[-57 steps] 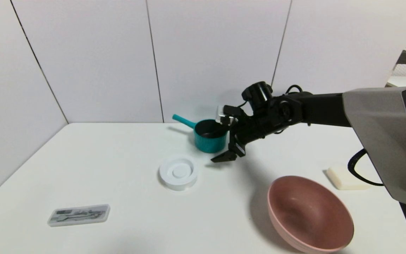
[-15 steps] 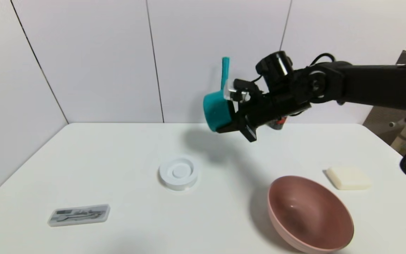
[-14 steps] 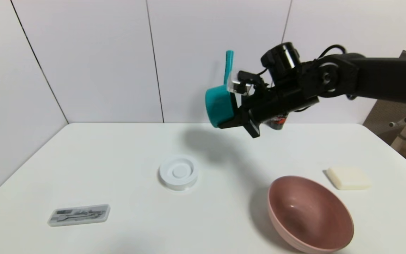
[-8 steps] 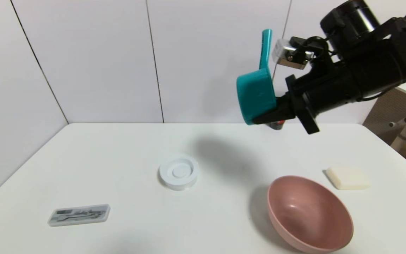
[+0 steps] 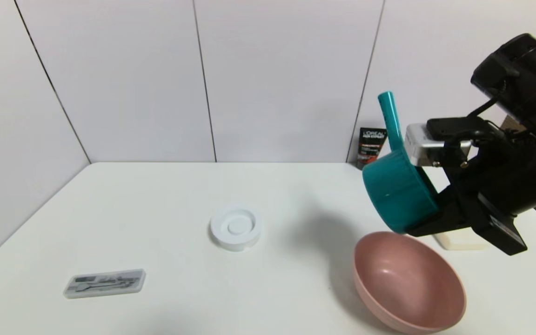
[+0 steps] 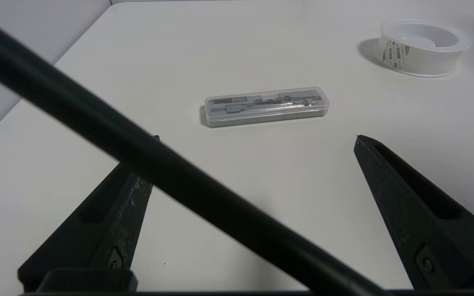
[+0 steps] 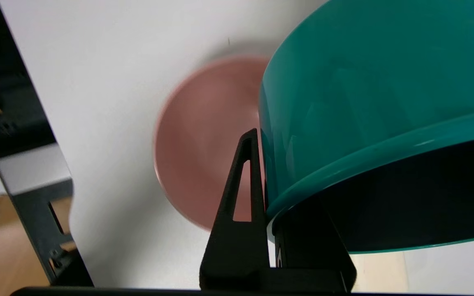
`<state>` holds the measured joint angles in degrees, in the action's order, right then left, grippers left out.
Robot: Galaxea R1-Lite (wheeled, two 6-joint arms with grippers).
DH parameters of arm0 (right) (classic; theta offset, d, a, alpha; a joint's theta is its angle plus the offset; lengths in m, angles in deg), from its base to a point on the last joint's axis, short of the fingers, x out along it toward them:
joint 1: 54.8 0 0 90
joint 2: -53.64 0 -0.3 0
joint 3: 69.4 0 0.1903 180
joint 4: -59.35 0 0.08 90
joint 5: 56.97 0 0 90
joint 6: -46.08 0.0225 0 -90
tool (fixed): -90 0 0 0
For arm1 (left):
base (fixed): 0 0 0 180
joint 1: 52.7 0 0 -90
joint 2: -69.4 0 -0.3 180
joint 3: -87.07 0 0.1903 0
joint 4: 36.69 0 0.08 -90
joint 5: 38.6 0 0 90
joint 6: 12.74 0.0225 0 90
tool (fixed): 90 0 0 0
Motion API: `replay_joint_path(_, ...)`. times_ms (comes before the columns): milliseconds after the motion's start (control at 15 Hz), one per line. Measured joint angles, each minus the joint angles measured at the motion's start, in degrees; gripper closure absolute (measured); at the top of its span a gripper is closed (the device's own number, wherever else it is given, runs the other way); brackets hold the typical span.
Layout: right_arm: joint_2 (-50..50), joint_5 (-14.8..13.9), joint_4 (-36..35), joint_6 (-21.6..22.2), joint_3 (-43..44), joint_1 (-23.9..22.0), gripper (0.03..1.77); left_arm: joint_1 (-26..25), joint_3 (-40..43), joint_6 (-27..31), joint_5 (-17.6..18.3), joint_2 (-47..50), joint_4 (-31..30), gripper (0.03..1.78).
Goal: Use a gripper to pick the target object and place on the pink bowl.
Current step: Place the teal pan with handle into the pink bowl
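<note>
White wall panels back a white table [image 5: 156, 218]. The right gripper [image 5: 428, 223] is clamped on the wall of the teal saucepan [image 5: 398, 195], one finger [image 7: 237, 213] outside the rim, holding it tilted in the air with its handle pointing up, just above the far edge of the pink bowl [image 5: 407, 284]. The left gripper [image 6: 253, 213] hovers with fingers spread wide over the table near a clear case [image 6: 266, 105]. A white ringed disc [image 5: 236, 226] sits mid-table.

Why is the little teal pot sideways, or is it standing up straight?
Tipped. The small teal saucepan hangs on its side in the right gripper, handle pointing up, above the big pink bowl.
</note>
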<state>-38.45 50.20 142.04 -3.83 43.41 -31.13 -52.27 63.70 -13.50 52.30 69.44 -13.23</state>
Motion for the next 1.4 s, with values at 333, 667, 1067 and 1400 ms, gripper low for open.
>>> replay_joint_path(333,-0.2,-5.2,-0.3,-5.3,-7.8,0.1,1.68,0.0,0.0,0.0,0.0,0.0,0.0,0.12)
replay_joint_path(667,-1.0,-5.4,-0.4,-6.4,-11.0,1.2,1.68,0.0,0.0,0.0,0.0,0.0,0.0,0.12)
replay_joint_path(1067,-2.3,-16.1,-4.3,-10.2,-11.1,2.6,1.68,0.0,0.0,0.0,0.0,0.0,0.0,0.12)
replay_joint_path(1400,-2.1,-16.2,-3.9,-10.4,-11.3,3.3,1.68,0.0,0.0,0.0,0.0,0.0,0.0,0.12)
